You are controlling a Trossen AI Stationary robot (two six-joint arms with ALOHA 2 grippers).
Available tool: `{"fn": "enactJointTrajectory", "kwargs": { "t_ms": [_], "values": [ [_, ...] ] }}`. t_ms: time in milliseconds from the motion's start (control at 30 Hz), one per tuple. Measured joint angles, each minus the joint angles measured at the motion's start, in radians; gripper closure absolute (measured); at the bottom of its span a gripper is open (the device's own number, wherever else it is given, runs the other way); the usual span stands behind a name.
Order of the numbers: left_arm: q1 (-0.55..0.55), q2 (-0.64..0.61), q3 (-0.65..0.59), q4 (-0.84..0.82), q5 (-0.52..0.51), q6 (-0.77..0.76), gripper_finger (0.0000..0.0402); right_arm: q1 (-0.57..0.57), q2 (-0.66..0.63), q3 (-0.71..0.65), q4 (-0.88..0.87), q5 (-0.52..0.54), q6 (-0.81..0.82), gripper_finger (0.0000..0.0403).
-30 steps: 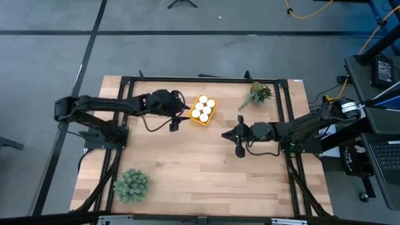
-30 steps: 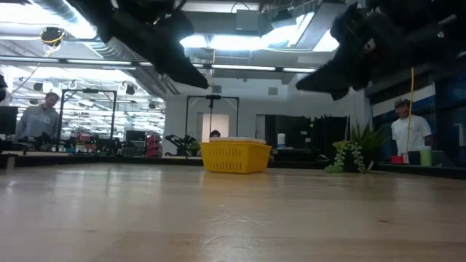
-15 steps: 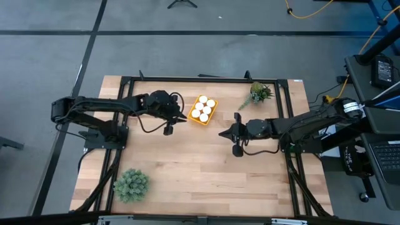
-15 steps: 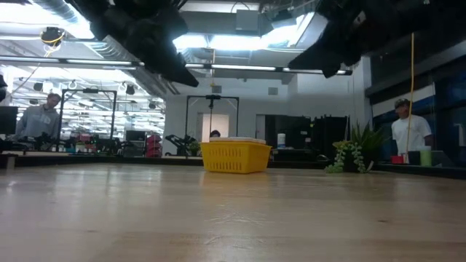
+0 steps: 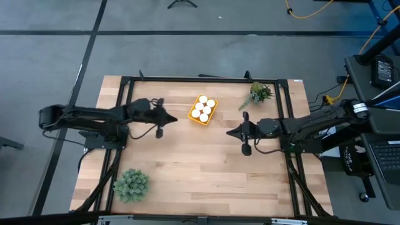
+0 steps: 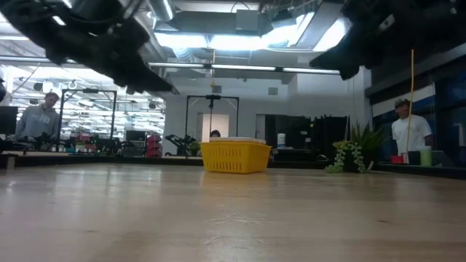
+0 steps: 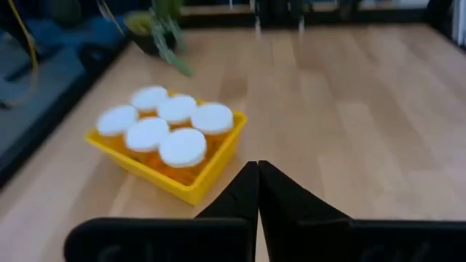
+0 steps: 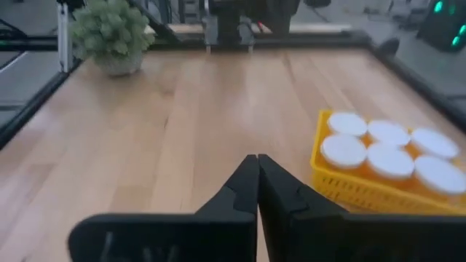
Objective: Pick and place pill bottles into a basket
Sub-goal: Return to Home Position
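Note:
The yellow basket (image 5: 203, 110) stands on the far middle of the table, and several pill bottles with white caps (image 7: 182, 145) stand upright in it. My left gripper (image 5: 174, 119) hangs shut and empty above the table, left of the basket, pointing toward it. In the left wrist view the basket (image 7: 207, 171) lies ahead of the shut fingers (image 7: 258, 169). My right gripper (image 5: 228, 132) is also shut and empty. It hangs right of the basket and a little nearer, with the basket (image 8: 342, 185) ahead of it to one side.
A round green plant (image 5: 131, 184) stands at the near left. A smaller plant (image 5: 259, 94) stands at the far right, close to the black frame (image 5: 206, 79) that runs around the table. Bare wood lies between the arms and toward the near edge.
My left gripper has drawn back from the basket toward the table's left edge, sunk a little, and its fingers have shut on nothing. My right gripper has risen and pulled slightly toward the right edge. The basket and bottles have stayed put.

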Motion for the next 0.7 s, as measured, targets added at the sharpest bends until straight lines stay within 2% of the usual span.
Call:
{"fn": "enactJointTrajectory", "kwargs": {
  "t_ms": [233,500,633,700],
  "values": [
    [0.009,-0.279,-0.085,-0.025,-0.013,-0.002,0.0399,0.000,-0.159,0.000,-0.043,0.000,-0.049,0.0400],
    [0.009,-0.548,-0.247,-0.040,-0.073,-0.024,0.0400,0.000,-0.296,0.000,-0.129,0.000,-0.090,0.0400],
    [0.009,-0.665,-0.268,-0.055,-0.067,-0.026,0.0399,-0.001,-0.338,-0.027,-0.140,-0.024,-0.101,0.0401],
    [0.009,-0.720,-0.269,-0.123,-0.064,-0.026,0.0400,-0.001,-0.363,-0.051,-0.144,-0.024,-0.098,0.0401]
  ]
}}
